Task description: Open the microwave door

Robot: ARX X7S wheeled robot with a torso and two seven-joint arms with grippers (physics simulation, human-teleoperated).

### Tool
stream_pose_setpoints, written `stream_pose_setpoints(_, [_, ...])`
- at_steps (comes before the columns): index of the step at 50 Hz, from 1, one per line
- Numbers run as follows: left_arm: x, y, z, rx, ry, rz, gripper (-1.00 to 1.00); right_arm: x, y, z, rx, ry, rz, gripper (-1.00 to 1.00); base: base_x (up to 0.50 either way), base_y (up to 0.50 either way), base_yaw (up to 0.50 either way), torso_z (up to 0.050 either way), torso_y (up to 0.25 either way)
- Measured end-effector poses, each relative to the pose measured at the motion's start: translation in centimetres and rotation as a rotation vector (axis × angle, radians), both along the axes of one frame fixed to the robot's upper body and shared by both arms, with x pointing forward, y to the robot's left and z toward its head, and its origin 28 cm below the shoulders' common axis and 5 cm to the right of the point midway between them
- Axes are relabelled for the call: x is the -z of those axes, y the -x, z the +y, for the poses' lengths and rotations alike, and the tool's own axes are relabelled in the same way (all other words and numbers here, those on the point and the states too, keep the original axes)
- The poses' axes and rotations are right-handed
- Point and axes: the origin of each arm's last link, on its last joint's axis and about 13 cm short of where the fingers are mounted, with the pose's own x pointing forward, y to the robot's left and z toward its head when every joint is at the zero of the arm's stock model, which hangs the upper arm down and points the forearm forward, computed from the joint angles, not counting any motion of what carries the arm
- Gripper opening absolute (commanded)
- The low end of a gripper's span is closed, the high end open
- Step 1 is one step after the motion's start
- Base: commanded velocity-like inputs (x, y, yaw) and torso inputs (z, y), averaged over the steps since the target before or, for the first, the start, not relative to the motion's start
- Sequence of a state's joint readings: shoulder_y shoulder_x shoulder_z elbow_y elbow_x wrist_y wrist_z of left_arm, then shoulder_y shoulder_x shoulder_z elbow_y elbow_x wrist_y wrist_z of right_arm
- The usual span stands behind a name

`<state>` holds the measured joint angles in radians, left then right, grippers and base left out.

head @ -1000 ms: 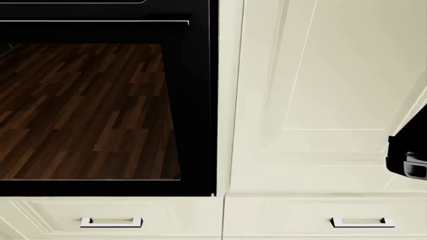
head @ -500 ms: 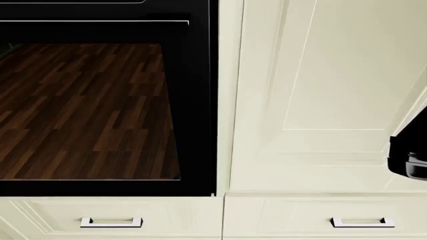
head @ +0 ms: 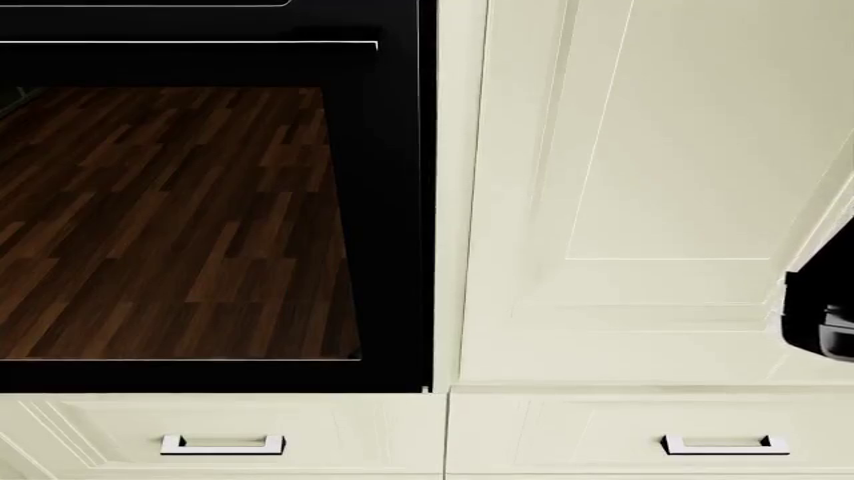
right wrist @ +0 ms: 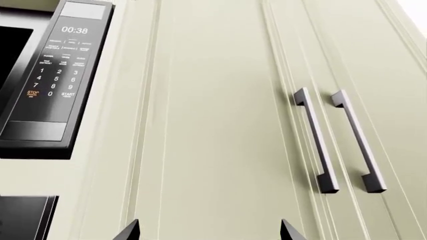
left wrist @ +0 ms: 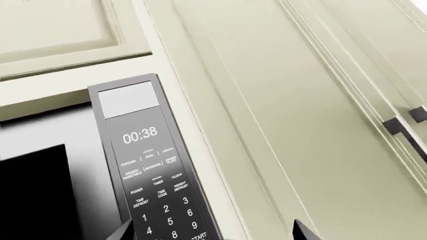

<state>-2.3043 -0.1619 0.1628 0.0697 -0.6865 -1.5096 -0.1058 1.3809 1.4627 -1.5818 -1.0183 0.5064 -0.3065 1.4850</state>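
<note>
**Right arm slightly lower at frame edge, microwave door not yet opened**

Compared with one second ago, shifted a little down and outward: the dark arm part (head: 827, 320) at the right edge of the head view. Otherwise unchanged in that view: the black oven door (head: 214, 200) with a wooden floor reflected in its glass, the cream cabinet door (head: 654, 180) beside it, and below them two drawers with metal handles (head: 223, 444) (head: 725, 444).

In the left wrist view, seen close: the microwave control panel (left wrist: 155, 165), with display 00:38 and number keys, set in cream cabinetry. Beside the panel, the dark window of the microwave door (left wrist: 33, 195), apparently shut. Left gripper (left wrist: 212, 231) opened wide and holding nothing; only two dark fingertips (left wrist: 125, 231) visible, one in front of the panel's lower keys, the other over the tall cabinet panel beside it. Contact with the panel cannot be told.

In the right wrist view, the same microwave control panel (right wrist: 57, 80) further away, near one corner. Right gripper (right wrist: 208, 229) also spread open and empty, both tips before a tall cream cabinet door (right wrist: 213, 125). Well apart from it, two vertical bar handles (right wrist: 315, 142) (right wrist: 359, 142) side by side.
</note>
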Motion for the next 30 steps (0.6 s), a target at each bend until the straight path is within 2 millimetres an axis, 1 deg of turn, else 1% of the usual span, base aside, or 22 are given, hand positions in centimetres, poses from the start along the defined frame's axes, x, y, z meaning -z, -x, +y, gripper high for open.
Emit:
stream_pose_setpoints(7, [-0.2, -0.9, -1.5, 0.02, 0.026, 0.0, 1.0, -0.1, 0.1, -0.1, 0.0, -0.001, -0.002, 1.0, 0.0, 0.0, 0.0, 0.0, 0.0])
stream_pose_setpoints(16, [-1.5, -3.5, -3.1, -0.022, 0.163, -0.019, 1.0, 0.0, 0.3, -0.2, 0.003, -0.004, -0.003, 1.0, 0.0, 0.0, 0.0, 0.0, 0.0])
stream_pose_setpoints(22, [-2.4, -5.6, -3.5, -0.095, 0.271, -0.03, 1.0, 0.0, 0.4, -0.2, 0.005, -0.005, -0.004, 1.0, 0.0, 0.0, 0.0, 0.0, 0.0])
stream_pose_setpoints(30, [-3.1, -8.5, -3.6, -0.214, 0.385, -0.034, 1.0, 0.1, 0.5, -0.3, 0.008, -0.005, -0.004, 1.0, 0.0, 0.0, 0.0, 0.0, 0.0])
